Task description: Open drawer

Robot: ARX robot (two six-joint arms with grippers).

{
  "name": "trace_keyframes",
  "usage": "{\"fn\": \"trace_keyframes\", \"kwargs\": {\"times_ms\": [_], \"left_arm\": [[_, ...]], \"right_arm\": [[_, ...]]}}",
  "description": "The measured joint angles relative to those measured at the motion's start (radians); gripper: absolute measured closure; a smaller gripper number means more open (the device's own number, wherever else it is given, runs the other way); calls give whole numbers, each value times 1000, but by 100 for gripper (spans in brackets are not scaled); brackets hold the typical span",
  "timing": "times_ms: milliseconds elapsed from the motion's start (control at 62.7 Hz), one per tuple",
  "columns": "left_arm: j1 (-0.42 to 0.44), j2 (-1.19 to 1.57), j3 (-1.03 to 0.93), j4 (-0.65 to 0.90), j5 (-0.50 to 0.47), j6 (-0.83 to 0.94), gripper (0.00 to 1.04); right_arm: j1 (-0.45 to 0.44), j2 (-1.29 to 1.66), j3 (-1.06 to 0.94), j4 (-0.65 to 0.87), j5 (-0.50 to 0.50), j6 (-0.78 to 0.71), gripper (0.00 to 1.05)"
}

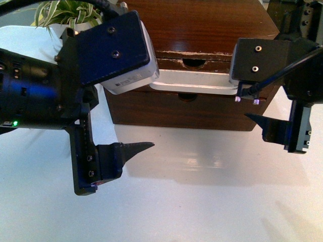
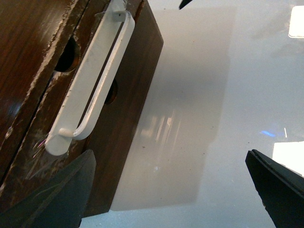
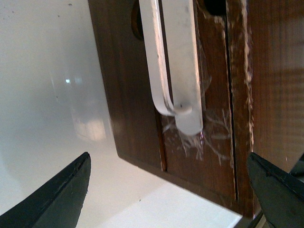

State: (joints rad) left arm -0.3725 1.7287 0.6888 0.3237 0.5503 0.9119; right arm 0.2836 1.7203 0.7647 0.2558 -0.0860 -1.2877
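Drawer (image 1: 169,64) sits in the upper part of the dark wooden cabinet (image 1: 202,25) at the back of the white counter (image 1: 202,201), front flush, apparently not yet pulled. Far left, a potted plant (image 1: 65,12). Left hand (image 2: 166,190) spread wide, holding nothing, near the left end of the white bar handle (image 1: 194,80), clear of it. Right hand (image 3: 166,194) likewise wide and empty, off the handle's right end. Judgement: approach step. One hand should move in until the bar lies well between its fingers, close firmly, then draw straight out toward the robot. A skewed pull may jam the drawer.
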Motion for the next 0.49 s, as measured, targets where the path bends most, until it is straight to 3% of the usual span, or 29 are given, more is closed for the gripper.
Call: {"fn": "trace_keyframes", "kwargs": {"times_ms": [495], "left_arm": [[-35,176,204,-106,26,122,8]], "right_arm": [[39,114,67,-40,-19,-48,9]]}}
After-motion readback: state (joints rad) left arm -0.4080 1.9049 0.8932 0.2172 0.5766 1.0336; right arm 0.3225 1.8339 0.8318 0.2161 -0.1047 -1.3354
